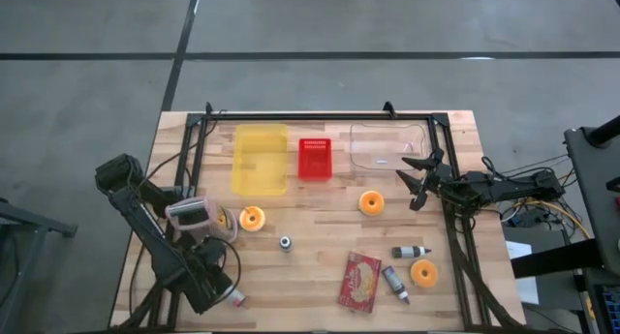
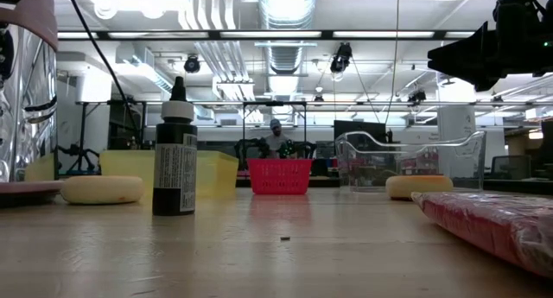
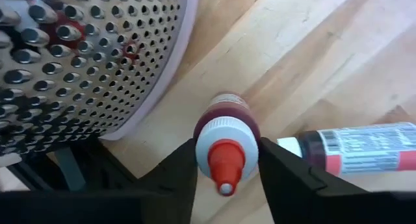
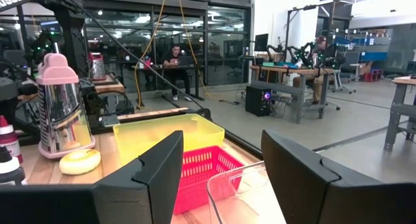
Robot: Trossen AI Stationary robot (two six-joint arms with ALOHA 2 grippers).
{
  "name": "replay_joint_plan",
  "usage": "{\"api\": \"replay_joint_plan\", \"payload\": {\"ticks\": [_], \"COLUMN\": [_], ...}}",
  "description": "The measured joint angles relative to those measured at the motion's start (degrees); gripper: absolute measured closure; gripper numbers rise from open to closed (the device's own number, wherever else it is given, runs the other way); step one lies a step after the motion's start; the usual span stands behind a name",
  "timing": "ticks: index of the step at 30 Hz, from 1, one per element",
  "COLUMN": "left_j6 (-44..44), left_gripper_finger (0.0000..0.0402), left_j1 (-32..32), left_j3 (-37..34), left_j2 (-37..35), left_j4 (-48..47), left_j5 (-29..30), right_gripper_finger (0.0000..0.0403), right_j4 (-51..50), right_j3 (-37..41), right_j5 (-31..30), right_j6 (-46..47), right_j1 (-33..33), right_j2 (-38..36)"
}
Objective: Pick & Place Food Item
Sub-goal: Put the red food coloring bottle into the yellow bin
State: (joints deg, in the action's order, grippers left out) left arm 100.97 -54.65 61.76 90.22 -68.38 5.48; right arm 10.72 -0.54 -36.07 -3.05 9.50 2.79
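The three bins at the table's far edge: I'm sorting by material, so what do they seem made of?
Yellow bin: translucent tinted plastic, probably; light passes through its walls. Red basket: opaque plastic, judging by its moulded slotted sides. Clear bin: transparent glossy plastic, apparently; the wood shows through it.

**Inspector:** What stands on the table [image 1: 310, 300] outside the job?

**Me:** A perforated metal grater [image 1: 194, 218] with a pink top, upright near my left side. A small black dropper bottle [image 1: 285, 242] stands alone mid-table. A red packet [image 1: 359, 281] lies flat, with two small tubes [image 1: 412, 251] lying just beside it.

**Inspector:** Beyond the table?

**Me:** A person [image 4: 174, 58] seated at a desk.
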Motion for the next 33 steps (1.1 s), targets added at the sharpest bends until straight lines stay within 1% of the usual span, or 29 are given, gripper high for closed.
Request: {"api": "replay_joint_plan", "payload": {"ticks": [3, 6, 27, 33], "left_j6": [-0.01, -0.02, -0.15, -0.71], "left_gripper_finger": [0.0273, 0.0279, 0.0280, 0.0280], "left_j1": [0.00, 0.00, 0.00, 0.00], "left_j3": [0.09, 0.09, -0.01, 1.39], "left_j2": [-0.07, -0.07, -0.37, -0.18], "left_j4": [0.18, 0.20, 0.35, 0.38], "left_j5": [0.00, 0.00, 0.00, -0.01], "right_gripper_finger": [0.0199, 0.0199, 0.0199, 0.0199], "right_j4": [0.00, 0.00, 0.00, 0.00], "right_j3": [-0.01, 0.00, 0.00, -0.01], "right_j5": [0.02, 0.02, 0.00, 0.01], "right_j6": [0.00, 0.00, 0.00, 0.00], "right_j1": [-0.01, 0.00, -0.01, -0.01], "right_j2": [0.00, -0.01, -0.01, -0.02]}}
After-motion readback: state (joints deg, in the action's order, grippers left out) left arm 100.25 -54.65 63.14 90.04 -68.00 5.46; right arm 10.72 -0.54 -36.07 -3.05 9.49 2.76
